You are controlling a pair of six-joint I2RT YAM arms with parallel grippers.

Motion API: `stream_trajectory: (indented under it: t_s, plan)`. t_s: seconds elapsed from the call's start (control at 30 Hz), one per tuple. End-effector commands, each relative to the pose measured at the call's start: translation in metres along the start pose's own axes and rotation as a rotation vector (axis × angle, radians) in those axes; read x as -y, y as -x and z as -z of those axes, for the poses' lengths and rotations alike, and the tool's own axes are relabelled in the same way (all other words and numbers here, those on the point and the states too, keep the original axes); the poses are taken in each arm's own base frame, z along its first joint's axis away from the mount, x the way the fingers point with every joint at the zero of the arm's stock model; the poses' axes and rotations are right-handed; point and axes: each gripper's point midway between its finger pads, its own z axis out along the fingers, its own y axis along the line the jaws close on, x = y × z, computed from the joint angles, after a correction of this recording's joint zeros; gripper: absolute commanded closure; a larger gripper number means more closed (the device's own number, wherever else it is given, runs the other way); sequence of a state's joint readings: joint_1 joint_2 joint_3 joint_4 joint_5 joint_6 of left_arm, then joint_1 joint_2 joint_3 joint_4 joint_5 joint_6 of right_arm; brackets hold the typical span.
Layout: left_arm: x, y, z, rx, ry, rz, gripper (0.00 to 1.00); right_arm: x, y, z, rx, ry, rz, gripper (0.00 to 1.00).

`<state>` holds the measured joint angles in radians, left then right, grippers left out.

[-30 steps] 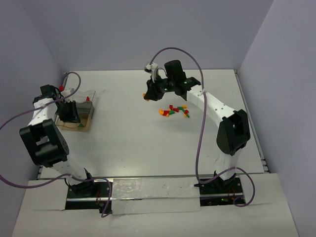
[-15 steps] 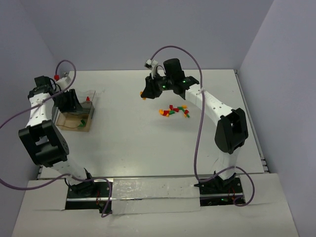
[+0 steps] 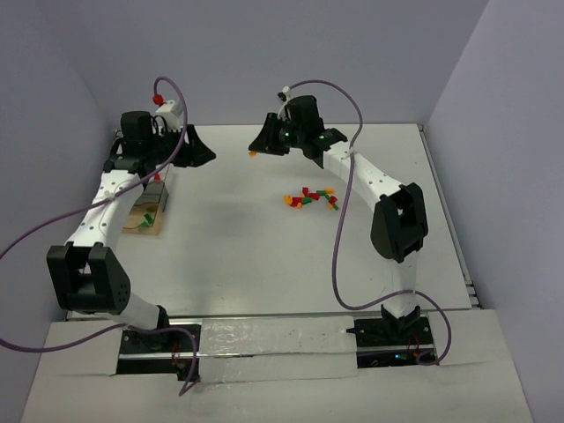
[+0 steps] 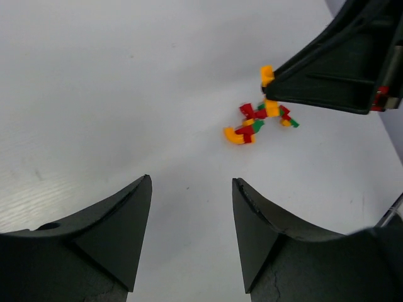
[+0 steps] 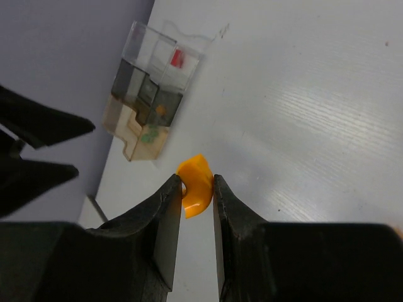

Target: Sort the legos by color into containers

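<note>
In the right wrist view a curved orange lego (image 5: pixel 196 184) is pinched between the jaws of my right gripper (image 5: pixel 196 181), which is shut on it above the table. From above, that gripper (image 3: pixel 256 148) hangs at the back centre. The remaining legos (image 3: pixel 308 197) lie in a small red, green and orange pile, which also shows in the left wrist view (image 4: pixel 258 122). The containers (image 3: pixel 134 226) stand at the left edge. Their compartments (image 5: pixel 123 126) hold a red lego (image 5: pixel 177 58), an orange one (image 5: pixel 161 109) and two green ones (image 5: pixel 148 134). My left gripper (image 3: pixel 199 152) is open and empty, facing the right gripper.
Purple cables (image 3: pixel 339 256) loop off both arms. Grey walls close in the table at the back and on both sides. The right gripper's black body (image 4: pixel 340 69) fills the upper right of the left wrist view.
The left arm rose from the containers and swung toward the back centre, its jaws opening. The right gripper carried the orange lego a little back and left.
</note>
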<state>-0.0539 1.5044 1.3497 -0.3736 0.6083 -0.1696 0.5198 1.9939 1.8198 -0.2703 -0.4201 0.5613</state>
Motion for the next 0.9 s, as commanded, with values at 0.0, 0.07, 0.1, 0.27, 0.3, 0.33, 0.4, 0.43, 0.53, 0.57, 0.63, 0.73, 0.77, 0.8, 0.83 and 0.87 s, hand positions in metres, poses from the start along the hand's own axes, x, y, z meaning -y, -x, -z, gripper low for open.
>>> stream_trajectory:
  t_s: [0.0, 0.07, 0.1, 0.27, 0.3, 0.33, 0.4, 0.43, 0.53, 0.57, 0.63, 0.73, 0.77, 0.8, 0.83, 0.87]
  plan:
    - [0.029, 0.039, -0.018, 0.154, -0.075, -0.022, 0.37, -0.014, 0.038, 0.009, 0.115, 0.007, -0.167, 1.0]
    - [0.043, 0.042, -0.033, 0.139, -0.117, -0.018, 0.36, -0.019, 0.04, 0.01, 0.128, 0.027, -0.176, 1.0]
    - [0.047, 0.041, -0.035, 0.134, -0.125, -0.015, 0.36, -0.019, 0.04, 0.01, 0.127, 0.028, -0.181, 1.0]
    - [0.064, 0.04, -0.051, 0.122, -0.158, -0.036, 0.34, -0.033, 0.04, 0.014, 0.113, 0.099, -0.166, 1.0]
    - [0.068, 0.039, -0.053, 0.118, -0.168, -0.036, 0.34, -0.035, 0.039, 0.014, 0.109, 0.11, -0.164, 1.0]
    - [0.072, 0.038, -0.056, 0.112, -0.18, -0.038, 0.34, -0.036, 0.038, 0.014, 0.105, 0.117, -0.165, 1.0]
    - [0.078, 0.038, -0.06, 0.11, -0.194, -0.047, 0.34, -0.039, 0.038, 0.014, 0.101, 0.132, -0.164, 1.0]
    - [0.08, 0.038, -0.061, 0.111, -0.196, -0.052, 0.34, -0.04, 0.038, 0.014, 0.1, 0.139, -0.163, 1.0]
    - [0.083, 0.041, -0.065, 0.117, -0.195, -0.066, 0.34, -0.043, 0.037, 0.015, 0.095, 0.154, -0.16, 1.0]
    - [0.086, 0.042, -0.066, 0.119, -0.202, -0.068, 0.34, -0.043, 0.036, 0.014, 0.093, 0.157, -0.158, 1.0]
    - [0.088, 0.044, -0.067, 0.125, -0.201, -0.074, 0.34, -0.045, 0.036, 0.014, 0.09, 0.164, -0.155, 1.0]
    - [0.089, 0.045, -0.073, 0.124, -0.193, -0.08, 0.35, -0.047, 0.036, 0.014, 0.087, 0.177, -0.157, 1.0]
    - [0.089, 0.045, -0.075, 0.124, -0.188, -0.08, 0.35, -0.048, 0.036, 0.014, 0.086, 0.18, -0.156, 1.0]
    - [0.088, 0.045, -0.077, 0.124, -0.181, -0.08, 0.36, -0.048, 0.036, 0.014, 0.086, 0.182, -0.156, 1.0]
    - [0.087, 0.046, -0.078, 0.125, -0.173, -0.083, 0.37, -0.049, 0.036, 0.015, 0.086, 0.187, -0.156, 1.0]
    - [0.087, 0.046, -0.08, 0.125, -0.165, -0.086, 0.37, -0.051, 0.036, 0.015, 0.085, 0.192, -0.156, 1.0]
